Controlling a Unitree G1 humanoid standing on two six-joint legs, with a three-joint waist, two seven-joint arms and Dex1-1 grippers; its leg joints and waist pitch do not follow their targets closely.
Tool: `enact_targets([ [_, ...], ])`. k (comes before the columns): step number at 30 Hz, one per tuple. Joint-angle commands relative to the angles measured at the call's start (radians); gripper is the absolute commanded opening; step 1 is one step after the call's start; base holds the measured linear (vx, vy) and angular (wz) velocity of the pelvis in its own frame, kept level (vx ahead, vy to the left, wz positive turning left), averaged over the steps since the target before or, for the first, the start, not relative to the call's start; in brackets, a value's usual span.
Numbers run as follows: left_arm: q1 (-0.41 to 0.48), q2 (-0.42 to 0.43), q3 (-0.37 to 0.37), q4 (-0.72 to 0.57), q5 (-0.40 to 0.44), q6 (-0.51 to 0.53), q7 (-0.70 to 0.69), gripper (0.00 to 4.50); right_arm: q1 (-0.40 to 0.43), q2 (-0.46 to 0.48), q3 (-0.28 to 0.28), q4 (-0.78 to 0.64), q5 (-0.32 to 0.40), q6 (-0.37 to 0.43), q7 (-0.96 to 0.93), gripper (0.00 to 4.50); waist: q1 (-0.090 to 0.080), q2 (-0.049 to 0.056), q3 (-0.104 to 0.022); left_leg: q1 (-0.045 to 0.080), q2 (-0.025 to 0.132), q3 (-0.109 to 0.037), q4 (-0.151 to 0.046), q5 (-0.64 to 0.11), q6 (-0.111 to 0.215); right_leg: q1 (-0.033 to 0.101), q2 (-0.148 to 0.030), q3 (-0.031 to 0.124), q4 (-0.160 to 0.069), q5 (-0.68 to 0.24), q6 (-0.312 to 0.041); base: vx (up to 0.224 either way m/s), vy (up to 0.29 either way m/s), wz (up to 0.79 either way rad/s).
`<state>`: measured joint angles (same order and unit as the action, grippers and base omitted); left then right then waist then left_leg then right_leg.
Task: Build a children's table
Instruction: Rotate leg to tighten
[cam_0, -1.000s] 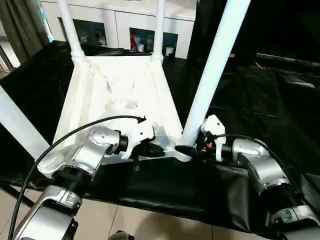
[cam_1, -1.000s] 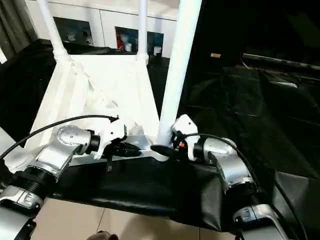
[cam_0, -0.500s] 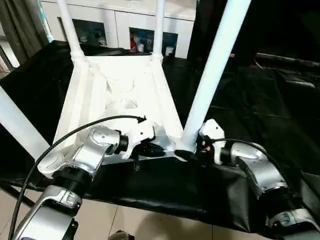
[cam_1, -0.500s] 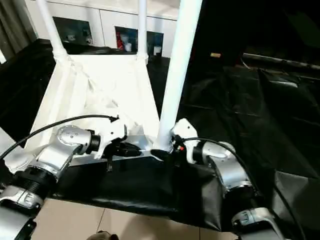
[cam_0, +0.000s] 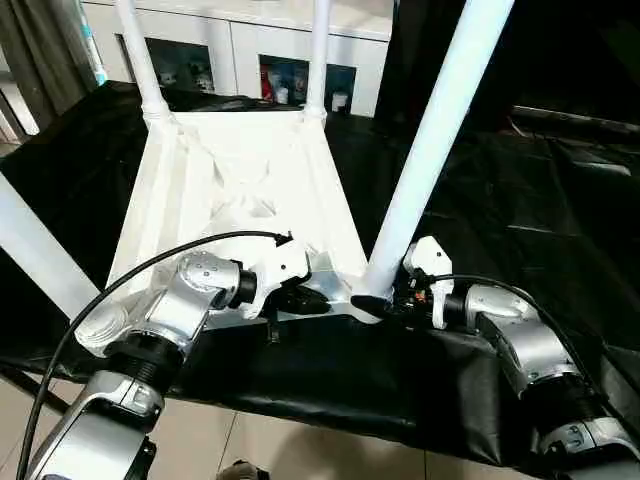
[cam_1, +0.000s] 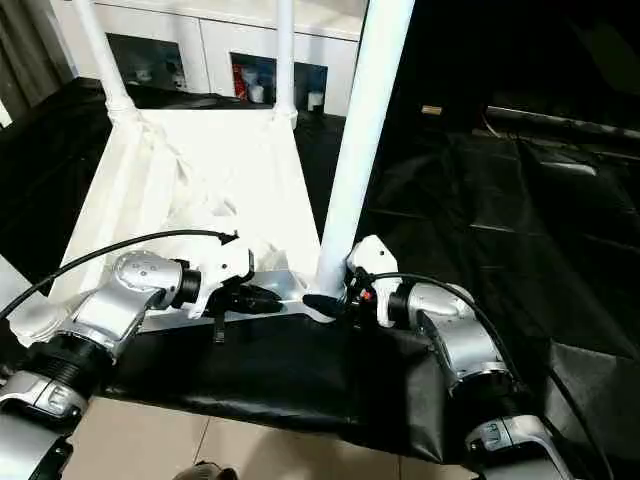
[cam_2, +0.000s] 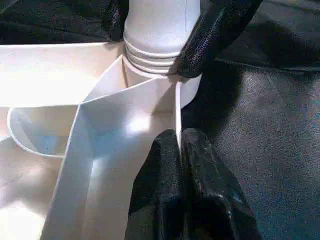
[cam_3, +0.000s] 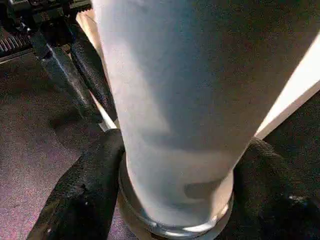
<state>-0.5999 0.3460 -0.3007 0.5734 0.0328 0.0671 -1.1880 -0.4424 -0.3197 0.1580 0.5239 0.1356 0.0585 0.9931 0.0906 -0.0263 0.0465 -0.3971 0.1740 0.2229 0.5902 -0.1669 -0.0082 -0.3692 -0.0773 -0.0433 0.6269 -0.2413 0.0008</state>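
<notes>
pinching the tabletop (cam_0: 240, 190) rim, left fingers (cam_2: 172, 165); right fingers (cam_3: 85, 195) clasp the leg (cam_0: 425, 150) base.

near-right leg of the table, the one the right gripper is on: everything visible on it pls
The near-right leg is a long white tube, plastic by its look, smooth and tapered, rising at a slight tilt out of frame. Its ribbed base sits in the corner socket of the upturned tabletop. The right gripper has its jaws shut on the leg's base; the left gripper pinches the tabletop's edge wall beside it.

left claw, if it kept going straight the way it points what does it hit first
Most likely the near right leg, at its threaded base. The left claw, shut on the tabletop's edge wall, points along that wall toward the corner socket, where the right claw grips the leg.
</notes>
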Motion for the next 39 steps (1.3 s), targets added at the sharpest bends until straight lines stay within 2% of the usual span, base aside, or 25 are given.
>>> enact_targets([
  [1,-0.001,-0.008,-0.019,-0.022,-0.006,0.001,-0.012,0.0,0.012,-0.007,-0.001,-0.012,0.002,0.011,0.014,2.78,-0.004,0.007,-0.061,0.041,0.075,-0.041,-0.068,-0.185,0.018,0.022,-0.082,0.043,-0.064,0.04,-0.264,0.0,0.0,0.0],
  [8,0.006,-0.005,-0.022,-0.029,-0.003,0.007,-0.012,0.0,0.021,-0.007,0.011,-0.011,-0.011,0.009,0.004,2.72,-0.004,0.006,-0.061,0.041,0.075,-0.041,-0.067,-0.182,0.02,0.022,-0.082,0.043,-0.064,0.038,-0.263,0.0,0.0,0.0],
  [9,0.008,-0.005,-0.023,-0.028,0.003,0.01,-0.002,0.0,0.023,0.0,0.007,-0.005,-0.015,0.007,-0.018,2.72,-0.004,0.001,-0.061,0.041,0.075,-0.04,-0.067,-0.177,0.022,0.023,-0.082,0.043,-0.064,0.041,-0.263,0.0,0.0,0.0],
  [10,0.008,-0.005,-0.023,-0.028,0.003,0.01,-0.002,0.0,0.023,0.0,0.007,-0.005,-0.015,0.007,-0.018,2.72,-0.004,0.002,-0.061,0.04,0.075,-0.041,-0.067,-0.176,0.023,0.023,-0.083,0.043,-0.063,0.04,-0.263,0.0,0.0,0.0],
  [12,0.004,-0.026,-0.022,-0.015,0.022,0.025,0.052,0.0,0.013,0.041,-0.025,0.035,-0.027,0.009,-0.141,2.72,-0.006,-0.002,-0.059,0.04,0.075,-0.041,-0.068,-0.181,0.022,0.021,-0.083,0.043,-0.066,0.021,-0.261,0.0,0.0,0.0],
  [13,-0.005,-0.048,-0.024,0.0,0.038,0.035,0.099,0.0,0.004,0.076,-0.05,0.059,-0.029,0.026,-0.231,2.72,-0.009,0.002,-0.055,0.039,0.075,-0.042,-0.072,-0.206,0.01,0.017,-0.086,0.045,-0.071,-0.026,-0.259,0.0,0.0,0.0],
  [14,-0.005,-0.048,-0.024,0.0,0.038,0.035,0.099,0.0,0.004,0.076,-0.05,0.059,-0.029,0.026,-0.231,2.71,-0.014,0.0,-0.051,0.042,0.075,-0.044,-0.077,-0.254,-0.012,0.014,-0.086,0.046,-0.079,-0.104,-0.249,0.0,0.0,0.0],
  [15,-0.014,-0.069,-0.03,0.013,0.055,0.048,0.138,0.0,-0.006,0.114,-0.076,0.074,-0.021,0.052,-0.31,2.71,-0.015,0.003,-0.051,0.044,0.076,-0.047,-0.079,-0.273,-0.025,0.015,-0.088,0.047,-0.081,-0.14,-0.242,0.0,0.0,0.0],
  [17,-0.019,-0.082,-0.034,0.021,0.066,0.056,0.162,0.0,-0.013,0.137,-0.093,0.081,-0.013,0.07,-0.355,2.7,-0.026,0.001,-0.046,0.047,0.076,-0.053,-0.086,-0.351,-0.066,0.01,-0.089,0.049,-0.093,-0.268,-0.206,0.0,0.0,0.0],
  [18,-0.035,-0.119,-0.038,0.044,0.082,0.073,0.219,0.0,-0.032,0.176,-0.105,0.105,-0.022,0.079,-0.444,2.7,-0.029,0.003,-0.048,0.046,0.076,-0.055,-0.087,-0.354,-0.073,0.01,-0.09,0.049,-0.093,-0.274,-0.201,0.0,0.0,0.0],
  [19,-0.035,-0.119,-0.038,0.044,0.082,0.073,0.219,0.0,-0.032,0.176,-0.105,0.105,-0.022,0.079,-0.444,2.7,-0.036,0.001,-0.048,0.046,0.075,-0.056,-0.088,-0.353,-0.084,0.009,-0.088,0.049,-0.092,-0.27,-0.195,0.0,0.0,0.0],
  [20,-0.035,-0.119,-0.038,0.044,0.082,0.073,0.219,0.0,-0.032,0.176,-0.105,0.105,-0.022,0.079,-0.444,2.7,-0.038,0.002,-0.049,0.046,0.074,-0.056,-0.088,-0.353,-0.083,0.009,-0.088,0.049,-0.093,-0.269,-0.193,0.0,0.0,0.0],
  [21,-0.065,-0.19,-0.045,0.086,0.106,0.099,0.319,0.0,-0.068,0.243,-0.115,0.153,-0.047,0.064,-0.593,2.7,-0.04,0.003,-0.049,0.044,0.073,-0.051,-0.086,-0.329,-0.074,0.006,-0.086,0.052,-0.093,-0.225,-0.193,0.0,0.0,0.0],
  [22,-0.071,-0.204,-0.047,0.093,0.11,0.103,0.338,0.0,-0.075,0.256,-0.116,0.162,-0.052,0.059,-0.621,2.7,-0.042,0.004,-0.049,0.047,0.073,-0.05,-0.085,-0.331,-0.078,0.002,-0.085,0.053,-0.093,-0.216,-0.199,0.0,0.0,0.0],
  [24,-0.089,-0.244,-0.06,0.12,0.131,0.101,0.393,0.0,-0.103,0.305,-0.116,0.188,-0.064,0.031,-0.701,2.7,-0.045,0.002,-0.052,0.046,0.071,-0.052,-0.085,-0.322,-0.081,0.005,-0.087,0.051,-0.092,-0.212,-0.206,0.0,0.0,0.0],
  [26,-0.092,-0.25,-0.064,0.123,0.138,0.095,0.403,0.0,-0.109,0.318,-0.118,0.19,-0.065,0.018,-0.709,2.7,-0.041,0.001,-0.054,0.045,0.071,-0.049,-0.081,-0.298,-0.063,0.009,-0.087,0.052,-0.092,-0.164,-0.204,0.0,0.0,0.0],
  [27,-0.092,-0.25,-0.064,0.123,0.139,0.093,0.405,0.0,-0.11,0.32,-0.119,0.19,-0.065,0.013,-0.709,2.7,-0.039,0.001,-0.058,0.041,0.069,-0.047,-0.078,-0.253,-0.042,0.015,-0.085,0.051,-0.086,-0.095,-0.207,0.0,0.0,0.0],
  [28,-0.089,-0.248,-0.064,0.117,0.141,0.091,0.402,0.0,-0.107,0.32,-0.113,0.181,-0.065,0.0,-0.679,3.05,-0.038,-0.001,-0.06,0.038,0.068,-0.045,-0.075,-0.206,-0.017,0.02,-0.082,0.05,-0.079,-0.02,-0.215,0.0,0.0,0.0],
  [29,-0.085,-0.243,-0.062,0.11,0.139,0.085,0.392,0.0,-0.102,0.317,-0.113,0.167,-0.057,-0.008,-0.65,3.4,-0.036,-0.001,-0.06,0.037,0.067,-0.044,-0.073,-0.188,-0.006,0.021,-0.082,0.049,-0.077,0.008,-0.219,0.0,0.0,0.0],
  [31,-0.072,-0.216,-0.054,0.09,0.13,0.062,0.349,0.0,-0.083,0.292,-0.112,0.116,-0.022,-0.019,-0.536,3.46,-0.032,-0.003,-0.061,0.034,0.067,-0.042,-0.068,-0.152,0.037,0.026,-0.082,0.047,-0.072,0.07,-0.231,0.0,0.0,0.0],
  [33,-0.066,-0.2,-0.047,0.086,0.123,0.051,0.323,0.0,-0.072,0.264,-0.099,0.086,-0.007,-0.013,-0.457,3.6,-0.029,-0.004,-0.063,0.032,0.069,-0.042,-0.066,-0.137,0.056,0.028,-0.083,0.046,-0.069,0.086,-0.234,0.0,0.0,0.0],
  [34,-0.061,-0.185,-0.046,0.077,0.115,0.04,0.298,0.0,-0.06,0.236,-0.082,0.057,0.003,0.007,-0.397,3.84,-0.028,-0.006,-0.062,0.033,0.069,-0.042,-0.065,-0.136,0.065,0.029,-0.082,0.045,-0.07,0.086,-0.239,0.0,0.0,0.0],
  [36,-0.043,-0.15,-0.042,0.05,0.092,0.031,0.235,0.0,-0.033,0.168,-0.048,-0.002,0.011,0.037,-0.288,3.94,-0.026,-0.006,-0.059,0.031,0.07,-0.043,-0.064,-0.137,0.077,0.029,-0.08,0.043,-0.069,0.081,-0.24,0.0,0.0,0.0],
  [38,-0.033,-0.131,-0.042,0.036,0.078,0.023,0.201,0.0,-0.02,0.131,-0.035,-0.028,0.015,0.047,-0.24,4.06,-0.028,-0.004,-0.058,0.032,0.073,-0.043,-0.067,-0.158,0.071,0.025,-0.081,0.044,-0.072,0.044,-0.243,0.0,0.0,0.0],
  [39,-0.021,-0.107,-0.04,0.017,0.056,0.015,0.149,0.0,-0.007,0.085,-0.027,-0.052,0.026,0.058,-0.177,4.06,-0.028,-0.006,-0.055,0.034,0.073,-0.043,-0.069,-0.182,0.061,0.024,-0.082,0.044,-0.077,-0.003,-0.243,0.0,0.0,0.0],
])
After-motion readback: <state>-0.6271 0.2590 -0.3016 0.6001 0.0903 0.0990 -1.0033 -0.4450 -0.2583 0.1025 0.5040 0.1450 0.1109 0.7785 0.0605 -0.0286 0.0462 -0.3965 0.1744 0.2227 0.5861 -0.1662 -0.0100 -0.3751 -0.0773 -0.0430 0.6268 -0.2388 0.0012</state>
